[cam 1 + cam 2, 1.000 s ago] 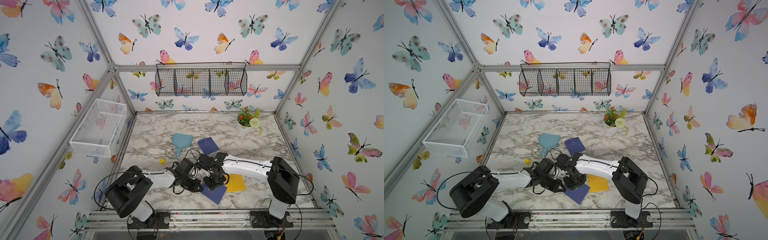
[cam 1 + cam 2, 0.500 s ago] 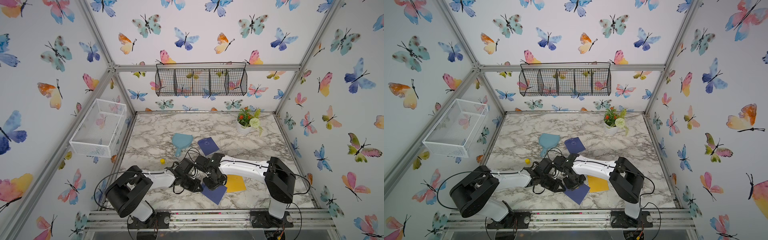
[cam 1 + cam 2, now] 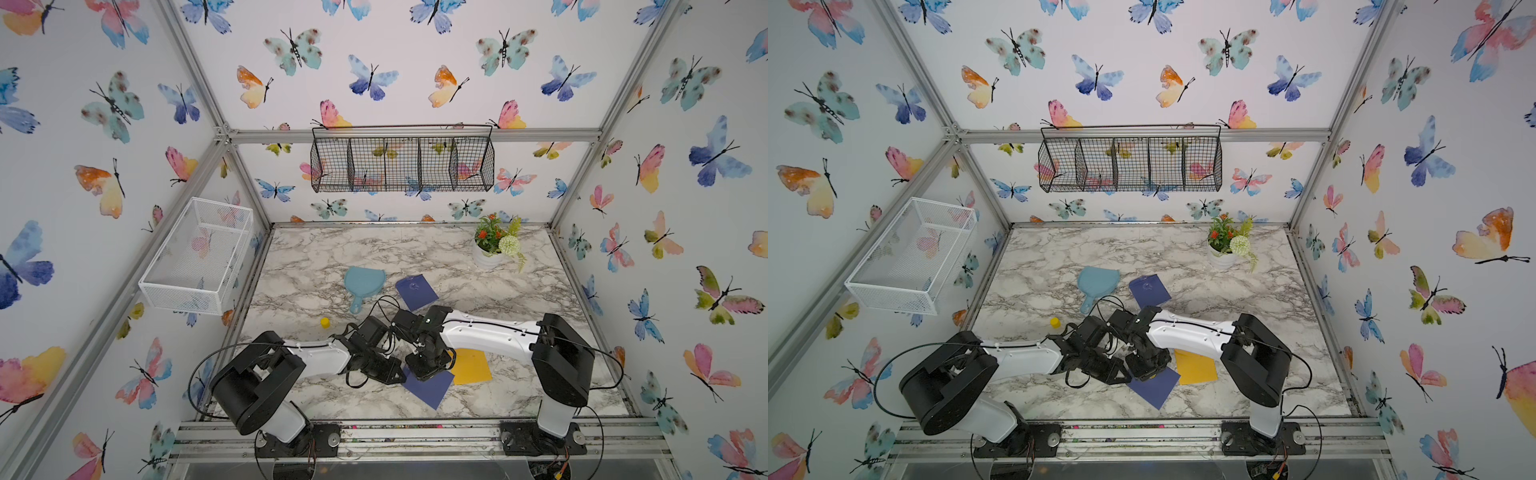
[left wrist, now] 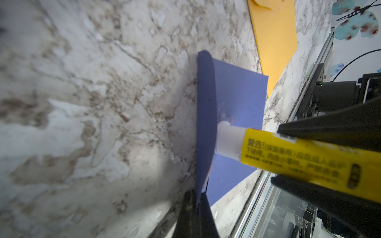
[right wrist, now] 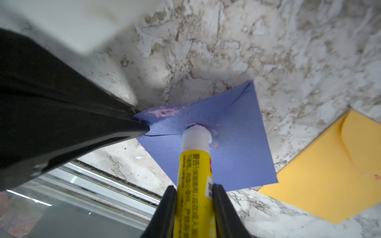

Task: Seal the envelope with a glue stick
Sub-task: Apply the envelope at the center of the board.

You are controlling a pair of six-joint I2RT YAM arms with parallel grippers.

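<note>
While the pot (image 3: 483, 262) holds flowers (image 3: 492, 232), the glue stick (image 5: 193, 171) touches the envelope (image 5: 237, 158).

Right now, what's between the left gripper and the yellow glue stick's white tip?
Just the raised, glue-smeared flap of the blue paper envelope, seen in the right wrist view.

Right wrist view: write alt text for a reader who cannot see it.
The right gripper presses the white tip of a glue stick onto a blue envelope, whose raised flap the left gripper pinches. A yellow envelope lies beside it.
</note>
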